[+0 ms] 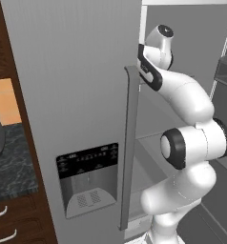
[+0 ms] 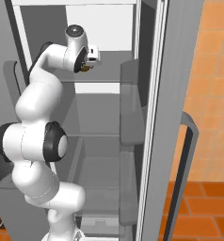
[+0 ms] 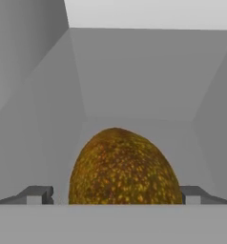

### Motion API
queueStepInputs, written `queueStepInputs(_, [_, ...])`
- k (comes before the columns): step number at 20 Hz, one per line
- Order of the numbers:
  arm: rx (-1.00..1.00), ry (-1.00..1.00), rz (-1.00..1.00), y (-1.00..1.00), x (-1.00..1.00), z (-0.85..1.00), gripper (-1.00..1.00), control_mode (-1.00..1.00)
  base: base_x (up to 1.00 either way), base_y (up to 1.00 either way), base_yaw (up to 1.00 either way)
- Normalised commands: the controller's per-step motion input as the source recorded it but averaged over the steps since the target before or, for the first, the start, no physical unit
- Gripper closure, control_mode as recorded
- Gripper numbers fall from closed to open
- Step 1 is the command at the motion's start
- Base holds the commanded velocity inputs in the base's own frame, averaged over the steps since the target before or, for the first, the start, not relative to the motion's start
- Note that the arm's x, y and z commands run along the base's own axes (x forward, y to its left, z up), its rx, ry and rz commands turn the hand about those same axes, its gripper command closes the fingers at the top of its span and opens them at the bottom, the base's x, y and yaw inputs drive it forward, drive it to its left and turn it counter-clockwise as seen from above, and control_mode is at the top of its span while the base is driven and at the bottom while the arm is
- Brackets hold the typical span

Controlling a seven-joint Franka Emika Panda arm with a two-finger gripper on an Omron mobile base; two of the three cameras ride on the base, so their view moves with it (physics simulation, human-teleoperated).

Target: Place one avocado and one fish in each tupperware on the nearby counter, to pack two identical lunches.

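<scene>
- Hand view: an avocado [image 3: 122, 167], mottled brown-olive, sits between the two dark fingertips [image 3: 38, 195] of the gripper [image 3: 118, 198], which stand one on each side of it at full spread with a thin gap showing only on the left side. Nothing is gripped yet.
- The avocado rests on a grey fridge shelf [image 3: 134, 125], with the fridge's back wall well beyond it.
- Right base view: the arm reaches up and into the open fridge [image 2: 104, 117], the hand [image 2: 88, 55] at an upper shelf, with a sliver of the brown fruit just under it. The open door with its bins [image 2: 132, 141] stands to the right of the arm.
- Left base view: the closed fridge door with its dispenser panel [image 1: 89, 178] stands on the left; a strip of dark marbled counter [image 1: 10, 162] lies at the far left edge, with drawers below it.
- Likely step: closing on the first avocado; the packing looks barely begun.
- Risks, as judgement: the fruit is round and could roll backward or sideways if one finger touches before the other, so the close should be centred.
- A grip too near the tip could squeeze it out of the jaws.
- On withdrawal, the elbow or hand could clip the shelf edge or the door bins.
</scene>
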Motion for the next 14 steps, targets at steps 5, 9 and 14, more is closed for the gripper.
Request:
queueStepInputs(5, [0.0,0.0,0.0,0.0,0.0,-0.06,-1.0,-1.0,0.0,0.0,0.0])
queueStepInputs(9, [0.0,0.0,0.0,0.0,0.0,0.0,1.0,-1.0,0.0,0.0,0.0])
queueStepInputs(14, [0.0,0.0,0.0,0.0,-0.07,0.0,1.0,-1.0,0.0,0.0,0.0])
